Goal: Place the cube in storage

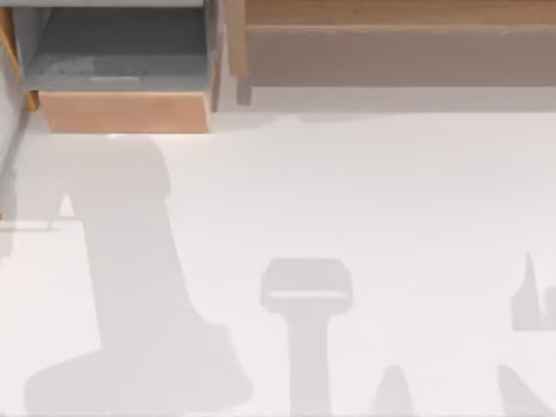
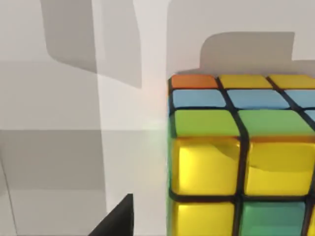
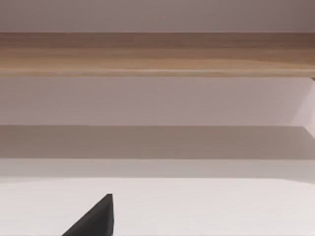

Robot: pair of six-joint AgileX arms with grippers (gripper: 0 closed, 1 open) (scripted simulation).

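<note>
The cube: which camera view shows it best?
The left wrist view shows the cube best: it is close, with yellow, green, blue and orange tiles plain. The top view shows an open drawer and shadows on the table; the right wrist view shows a wooden shelf.

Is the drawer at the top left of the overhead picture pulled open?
Yes, the drawer stands out from the cabinet, showing its grey inside behind the wooden front.

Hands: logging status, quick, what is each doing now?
Left hand: cannot be told; the cube is close by.
Right hand: cannot be told.
</note>
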